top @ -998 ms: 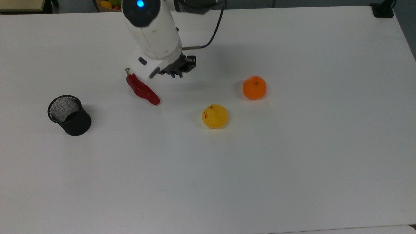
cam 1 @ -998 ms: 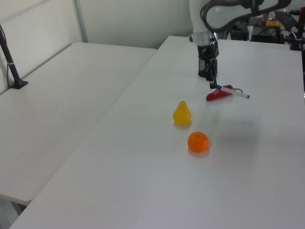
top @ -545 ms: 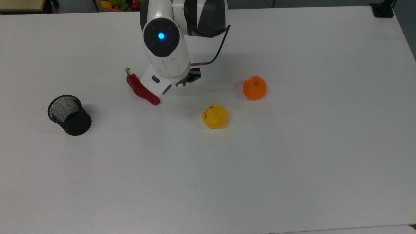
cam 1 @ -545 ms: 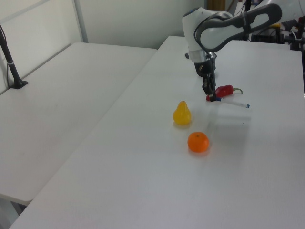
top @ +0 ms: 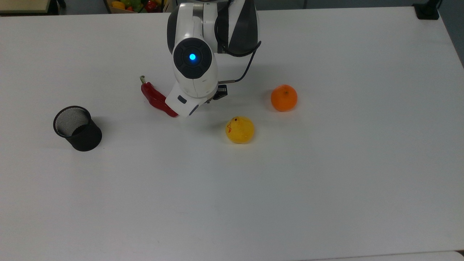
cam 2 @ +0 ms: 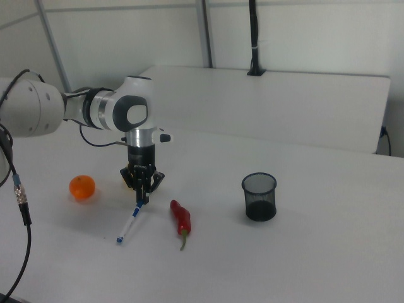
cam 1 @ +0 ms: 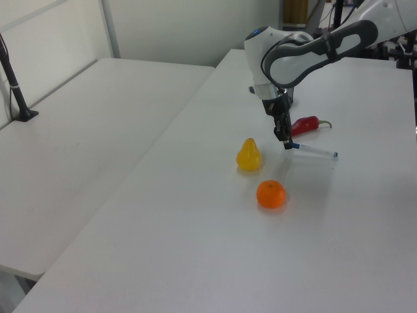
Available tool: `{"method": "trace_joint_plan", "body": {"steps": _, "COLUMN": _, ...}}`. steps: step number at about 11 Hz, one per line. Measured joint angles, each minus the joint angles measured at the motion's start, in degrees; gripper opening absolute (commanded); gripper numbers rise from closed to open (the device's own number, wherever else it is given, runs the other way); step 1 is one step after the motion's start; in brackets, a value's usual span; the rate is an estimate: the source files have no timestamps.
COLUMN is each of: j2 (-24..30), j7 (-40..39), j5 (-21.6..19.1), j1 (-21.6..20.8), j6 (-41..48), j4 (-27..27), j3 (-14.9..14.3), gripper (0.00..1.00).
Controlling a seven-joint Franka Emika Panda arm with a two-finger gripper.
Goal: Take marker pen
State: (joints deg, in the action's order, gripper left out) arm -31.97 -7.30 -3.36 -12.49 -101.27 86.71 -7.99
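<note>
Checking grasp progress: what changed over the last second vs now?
The gripper, shut on the marker pen at one end, carried it toward the pear in the left view; the pen now lies off the red chilli instead of across it. In the top view the arm slid down and right. Chilli, pear, orange and black mesh cup stayed put.

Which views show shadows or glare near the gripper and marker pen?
Top view: a soft shadow lies on the table under the arm, no harsh glare. Left view: a faint shadow beside the marker pen below the gripper. Right view: even light, weak shadows by the red chilli.
</note>
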Motion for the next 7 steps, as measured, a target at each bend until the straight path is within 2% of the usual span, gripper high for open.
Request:
{"method": "trace_joint_plan", "body": {"steps": 3, "j2": -0.1, "j7": 0.0, "j5": 0.0, "j1": 0.0, "j6": -0.3, "j4": 0.0, "j3": 0.0, "gripper": 0.43}}
{"method": "trace_joint_plan", "body": {"steps": 6, "j2": -0.1, "j7": 0.0, "j5": 0.0, "j1": 0.0, "j6": -0.3, "j4": 0.0, "j3": 0.0, "gripper": 0.64}}
{"method": "trace_joint_plan", "body": {"steps": 7, "j2": -0.1, "j7": 0.0, "j5": 0.0, "j1": 0.0, "j6": -0.3, "j4": 0.0, "j3": 0.0, "gripper": 0.83}}
